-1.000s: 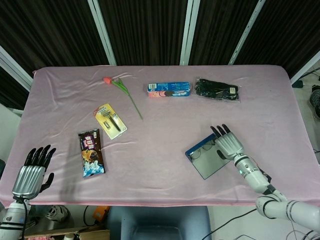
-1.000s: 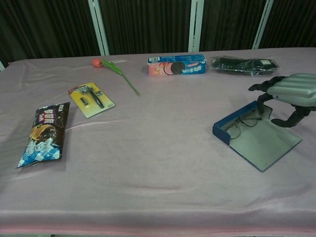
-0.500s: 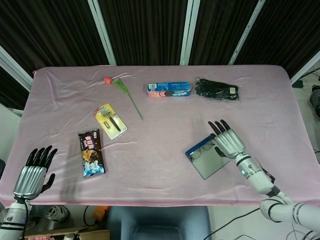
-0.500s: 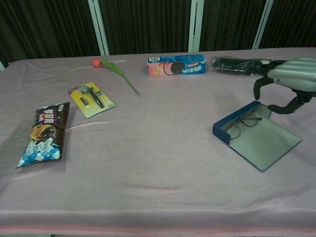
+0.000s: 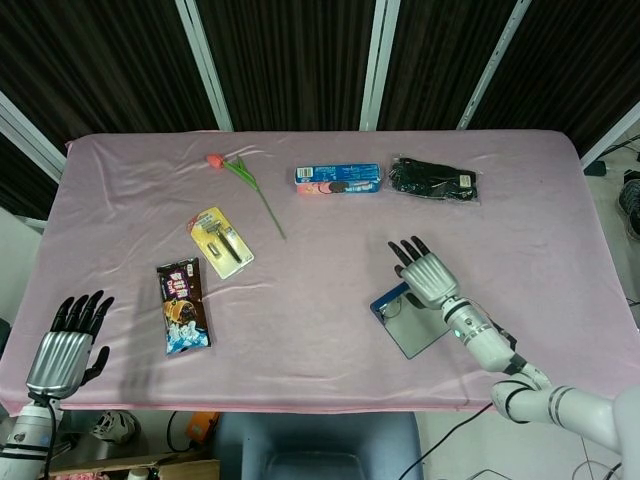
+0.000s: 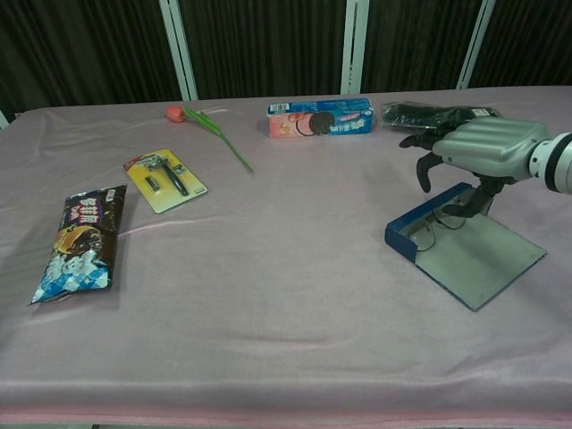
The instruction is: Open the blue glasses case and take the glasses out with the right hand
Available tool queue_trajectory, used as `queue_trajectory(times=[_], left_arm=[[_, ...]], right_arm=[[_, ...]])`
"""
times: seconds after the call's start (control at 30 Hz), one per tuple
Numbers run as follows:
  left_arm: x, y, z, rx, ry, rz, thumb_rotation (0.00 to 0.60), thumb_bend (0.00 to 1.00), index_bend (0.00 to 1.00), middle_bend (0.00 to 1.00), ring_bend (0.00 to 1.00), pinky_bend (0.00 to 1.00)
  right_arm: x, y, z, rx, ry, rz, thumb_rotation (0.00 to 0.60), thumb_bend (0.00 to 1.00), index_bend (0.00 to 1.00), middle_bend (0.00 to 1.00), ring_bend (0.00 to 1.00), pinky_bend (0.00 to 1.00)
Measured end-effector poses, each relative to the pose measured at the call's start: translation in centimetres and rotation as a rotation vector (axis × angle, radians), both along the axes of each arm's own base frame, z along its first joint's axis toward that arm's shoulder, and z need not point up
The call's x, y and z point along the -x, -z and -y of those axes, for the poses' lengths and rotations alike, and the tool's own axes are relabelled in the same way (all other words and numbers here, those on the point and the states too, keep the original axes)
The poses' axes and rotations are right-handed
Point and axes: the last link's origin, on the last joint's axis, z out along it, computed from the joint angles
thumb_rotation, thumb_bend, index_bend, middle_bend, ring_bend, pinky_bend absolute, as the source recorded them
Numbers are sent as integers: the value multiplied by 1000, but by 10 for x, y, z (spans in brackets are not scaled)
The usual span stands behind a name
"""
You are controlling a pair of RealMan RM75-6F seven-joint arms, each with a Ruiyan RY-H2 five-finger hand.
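The blue glasses case [image 6: 469,259] lies open on the pink cloth at the right, its lid flat toward the front. Thin-framed glasses [image 6: 440,223] rest in its tray. My right hand [image 6: 483,147] hovers over the case's far end with fingers apart and curved downward, and its thumb reaches down close to the glasses; nothing is held. In the head view the right hand [image 5: 425,272] covers the far part of the case [image 5: 415,330]. My left hand [image 5: 65,350] stays at the table's near left corner, fingers spread and empty, and only the head view shows it.
A cookie box [image 6: 320,118] and a black packet [image 6: 442,116] lie behind the case. A tulip [image 5: 245,178], a yellow razor card [image 5: 222,241] and a snack bag [image 5: 182,305] lie on the left half. The table's front edge runs just beyond the case's lid.
My right hand has moved left, from the case's right side to above its tray and the glasses. The case, the glasses and the left hand have not moved.
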Motion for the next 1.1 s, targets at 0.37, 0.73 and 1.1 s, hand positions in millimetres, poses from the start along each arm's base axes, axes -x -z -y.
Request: queue_trajectory(times=[0.37, 0.73, 1.1], left_arm=[[0, -1, 0, -5, 0, 1, 600, 411, 0, 0, 0, 0], [1, -1, 0, -5, -1, 2, 600, 411, 0, 0, 0, 0], [1, -2, 0, -3, 1, 6, 600, 411, 0, 0, 0, 0]], right_arm=[[-4, 8, 4, -14, 9, -8, 600, 478, 579, 7, 0, 0], [-5, 9, 5, -19, 19, -13, 600, 495, 620, 8, 0, 0], [-6, 10, 4, -23, 24, -12, 600, 545, 673, 24, 0, 0]])
